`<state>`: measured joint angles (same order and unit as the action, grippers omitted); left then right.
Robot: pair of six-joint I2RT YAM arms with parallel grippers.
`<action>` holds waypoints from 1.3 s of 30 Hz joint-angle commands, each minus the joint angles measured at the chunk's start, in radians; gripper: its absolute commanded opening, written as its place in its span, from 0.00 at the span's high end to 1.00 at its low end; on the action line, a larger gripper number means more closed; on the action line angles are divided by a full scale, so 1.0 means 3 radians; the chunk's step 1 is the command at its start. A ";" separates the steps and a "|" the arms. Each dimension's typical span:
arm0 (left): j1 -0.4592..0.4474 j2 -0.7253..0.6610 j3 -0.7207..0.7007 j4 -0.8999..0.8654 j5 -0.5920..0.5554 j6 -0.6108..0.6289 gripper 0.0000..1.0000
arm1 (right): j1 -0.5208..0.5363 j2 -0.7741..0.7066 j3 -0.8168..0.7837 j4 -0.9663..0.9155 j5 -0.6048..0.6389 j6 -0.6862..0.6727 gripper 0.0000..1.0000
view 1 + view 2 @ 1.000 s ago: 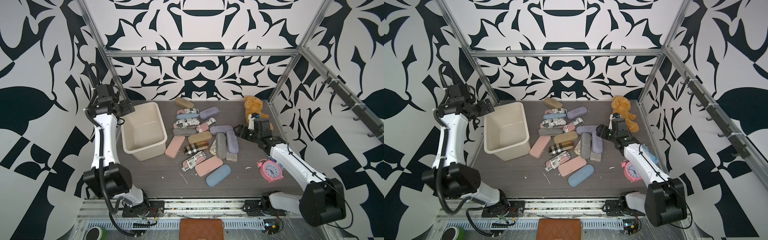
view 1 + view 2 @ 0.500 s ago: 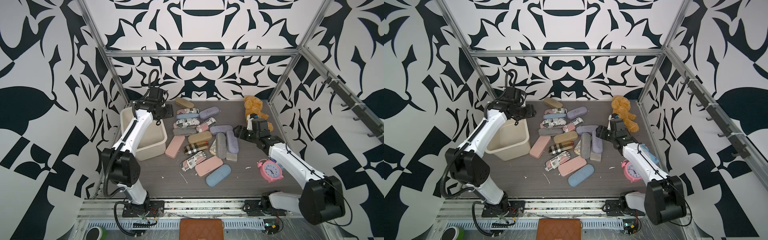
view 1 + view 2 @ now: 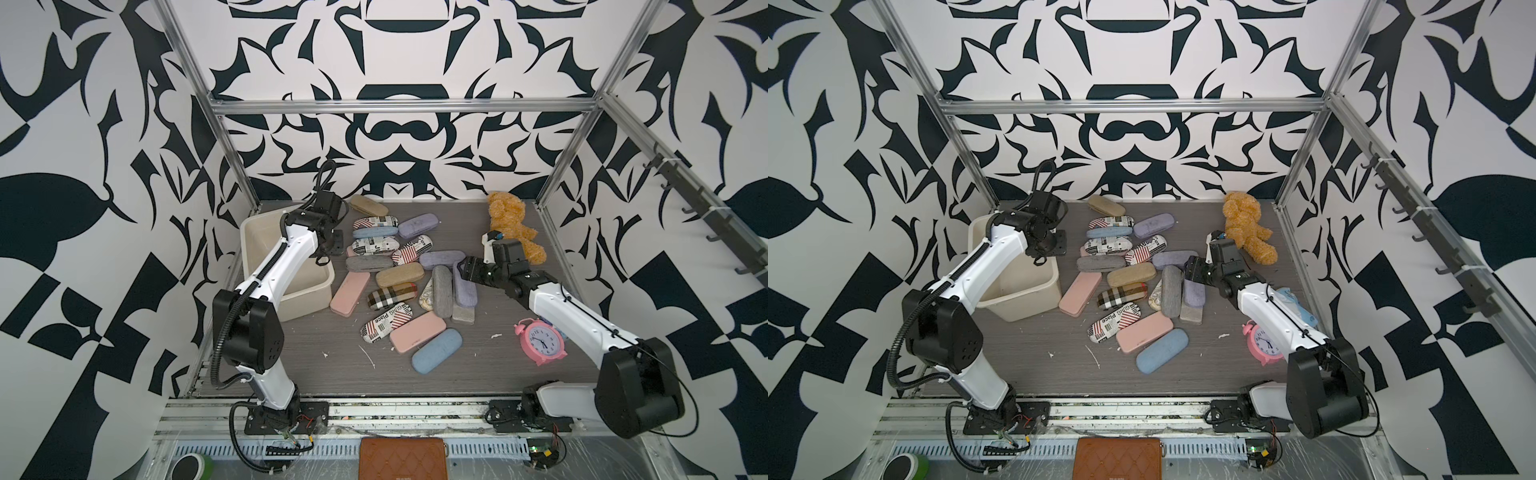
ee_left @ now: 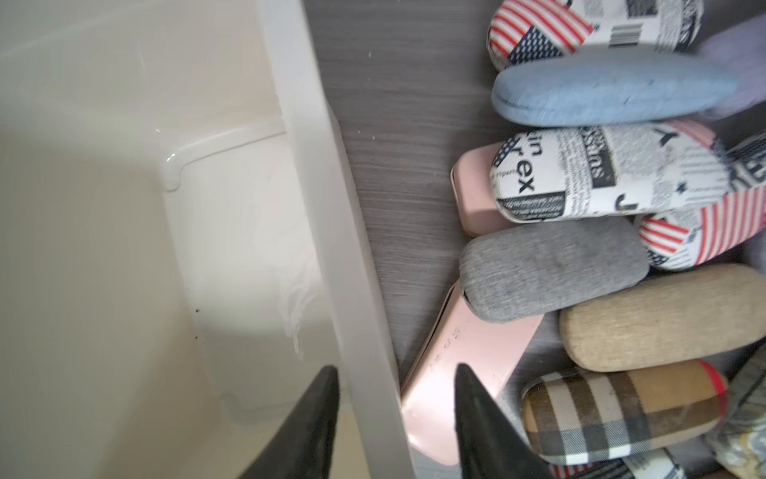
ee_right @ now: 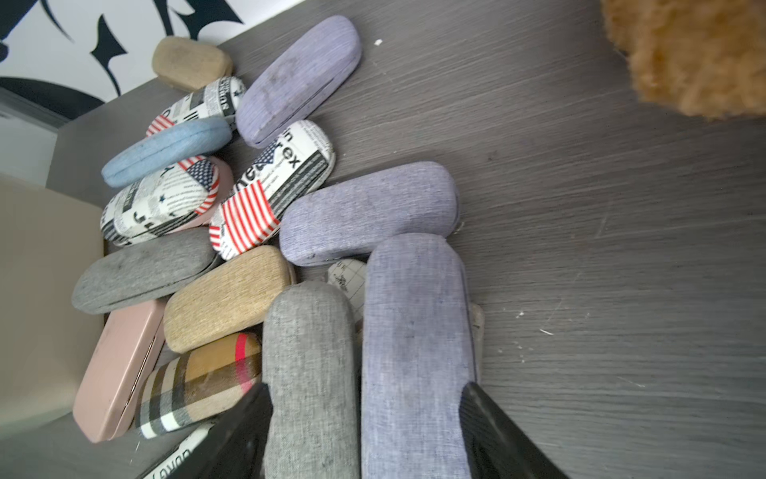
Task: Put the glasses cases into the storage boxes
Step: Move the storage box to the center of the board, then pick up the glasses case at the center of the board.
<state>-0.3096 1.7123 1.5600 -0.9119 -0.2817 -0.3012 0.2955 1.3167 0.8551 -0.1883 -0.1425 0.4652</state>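
Note:
Several glasses cases lie in a pile on the grey table, right of the cream storage box, which looks empty. My left gripper hangs over the box's right rim. It is open, with one finger inside the box and the other over a pink case. My right gripper is open at the pile's right side. Its fingers flank a grey case and a lilac case lying side by side on the table.
A tan teddy bear sits at the back right. A pink alarm clock stands under my right arm, beside a blue-white packet. A brown quilted wallet and a green tape roll lie off the table's front edge.
My left arm has swung from outside the box's left side across to its right rim, and its jaws have narrowed. My right arm has barely moved.

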 commanded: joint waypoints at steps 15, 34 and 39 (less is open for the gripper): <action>0.0002 -0.1279 -0.1210 -0.0238 0.0473 -0.0068 0.89 | 0.0897 0.0023 -0.0068 0.0771 -0.0182 -0.0514 0.30; -0.0155 -0.1563 -0.0578 -0.0534 0.0461 0.0331 0.48 | 0.0893 -0.0001 -0.0118 0.0763 0.0216 -0.0517 0.27; -0.0970 -0.1484 -0.0315 -0.0377 -0.0022 0.0214 0.53 | 0.0888 -0.0090 -0.0232 0.0887 0.0543 -0.0480 0.28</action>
<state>-0.4782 1.2636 1.4452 -1.0088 -0.1959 -0.2260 0.5644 1.3338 0.8036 0.0219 -0.0654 0.3241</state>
